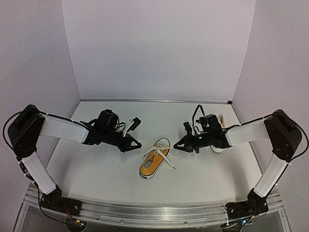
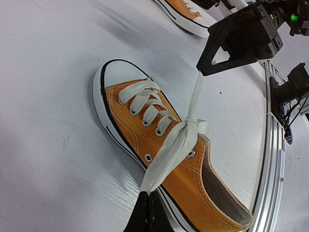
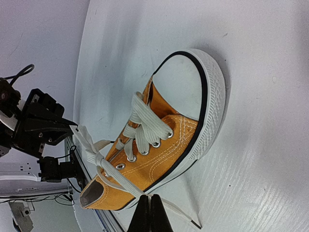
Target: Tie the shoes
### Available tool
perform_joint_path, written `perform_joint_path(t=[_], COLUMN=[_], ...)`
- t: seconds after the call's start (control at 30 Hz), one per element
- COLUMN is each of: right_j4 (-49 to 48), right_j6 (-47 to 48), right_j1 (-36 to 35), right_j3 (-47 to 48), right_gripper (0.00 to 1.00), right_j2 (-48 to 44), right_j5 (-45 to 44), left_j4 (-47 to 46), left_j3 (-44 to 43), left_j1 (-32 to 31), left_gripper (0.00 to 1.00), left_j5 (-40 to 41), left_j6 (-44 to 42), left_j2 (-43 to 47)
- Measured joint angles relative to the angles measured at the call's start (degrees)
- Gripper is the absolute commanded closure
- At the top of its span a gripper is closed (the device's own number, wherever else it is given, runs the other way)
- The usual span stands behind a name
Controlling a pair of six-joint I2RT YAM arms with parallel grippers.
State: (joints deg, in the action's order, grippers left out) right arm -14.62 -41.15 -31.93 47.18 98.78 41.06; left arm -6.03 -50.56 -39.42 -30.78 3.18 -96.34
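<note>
Table: white table top (image 1: pixel 96 179).

Shoe 1: small orange-yellow canvas low-top sneaker (image 1: pixel 154 164) with a white rubber sole and white toe cap. It stands upright on its sole at mid-table, between the two arms. The toe points away from the arm bases and the heel opening faces the near rail.

Shoe 2: matching orange-yellow sneaker (image 1: pixel 220 131). It lies further back on the right, partly hidden behind the right arm.

Lace: flat white lace (image 2: pixel 176 145) of Shoe 1. Its two strands cross and bunch above the top eyelets, then run out to opposite sides.

Left gripper (image 2: pixel 147 198): fingers pressed together, pinching one strand, just left of Shoe 1.

Right gripper (image 3: pixel 149 200): fingers pressed together on the other strand, just right of Shoe 1. That strand looks stretched straight in the left wrist view.
</note>
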Motion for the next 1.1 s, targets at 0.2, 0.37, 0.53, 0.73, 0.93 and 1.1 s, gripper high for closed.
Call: perform_joint_path(t=[0.2,0.37,0.53,0.73,0.93,1.1], right_j4=[6.55,11.51,13.49,13.65,12.09,10.25], right_j6=[2.78,5.65,7.09,7.31,7.25,7.10], right_j1=[0.36,0.71,1.06,1.14,1.12,1.12], right_j3=[6.37,11.84,11.86,5.59,1.11,0.20], right_gripper=[1.00,1.00,1.00,1.00,1.00,1.00], right_j2=[0.04,0.05,0.11,0.04,-1.04,-1.41], right_j5=[-0.12,-0.85,-1.18,-2.05,-2.33,-2.51], left_j4=[-1.93,-3.58,-5.03,-5.00,-5.40,-5.89], left_j3=[1.33,1.36,1.70,1.97,2.33,2.83], left_j1=[-0.65,-2.24,-3.39,-3.19,-2.11,-1.97], left_gripper=[1.00,1.00,1.00,1.00,1.00,1.00], left_j5=[-1.25,-2.41,-3.74,-2.13,-0.24,1.01], left_j6=[1.39,1.42,1.42,2.35,4.54,5.63], left_j2=[0.99,1.11,1.81,1.82,0.50,-0.12])
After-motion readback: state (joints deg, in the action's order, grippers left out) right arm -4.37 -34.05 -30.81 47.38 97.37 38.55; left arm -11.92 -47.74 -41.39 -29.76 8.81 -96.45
